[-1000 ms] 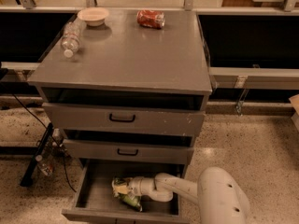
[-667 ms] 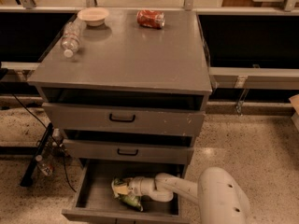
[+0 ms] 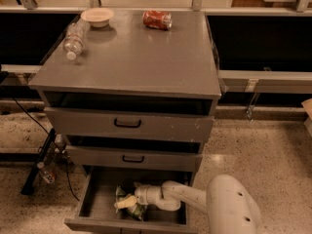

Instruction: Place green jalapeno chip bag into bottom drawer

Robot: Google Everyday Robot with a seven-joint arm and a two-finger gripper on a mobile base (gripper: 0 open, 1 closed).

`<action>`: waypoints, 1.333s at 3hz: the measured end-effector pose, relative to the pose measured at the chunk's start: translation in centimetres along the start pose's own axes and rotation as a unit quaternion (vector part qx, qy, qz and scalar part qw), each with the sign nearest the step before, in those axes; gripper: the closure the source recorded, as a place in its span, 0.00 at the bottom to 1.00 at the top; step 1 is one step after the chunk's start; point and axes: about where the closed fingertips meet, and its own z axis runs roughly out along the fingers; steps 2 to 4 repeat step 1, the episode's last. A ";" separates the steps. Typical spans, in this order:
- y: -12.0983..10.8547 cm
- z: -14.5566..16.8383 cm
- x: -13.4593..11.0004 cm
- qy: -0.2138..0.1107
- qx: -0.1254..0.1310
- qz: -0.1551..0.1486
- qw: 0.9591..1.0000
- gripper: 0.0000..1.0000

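Note:
The bottom drawer [image 3: 97, 199] is pulled open below the two shallower drawers. The green jalapeno chip bag [image 3: 136, 209] lies inside it, near the front middle, partly hidden. My gripper [image 3: 123, 203] reaches into the drawer from the right, on a white arm, and sits right over the bag, touching it.
On the cabinet top [image 3: 141, 57] lie a red soda can [image 3: 157, 19], a clear plastic bottle [image 3: 74, 39] and a white bowl [image 3: 97, 16]. The two upper drawers [image 3: 127, 123] stand slightly ajar. Cables and a black stand [image 3: 41, 162] lie on the floor at the left.

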 end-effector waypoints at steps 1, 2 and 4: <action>0.0 0.0 0.0 0.000 0.000 0.000 1.000 0.00; 0.0 0.0 0.0 0.000 0.000 0.000 1.000 0.00; 0.0 0.0 0.0 0.000 0.000 0.000 1.000 0.00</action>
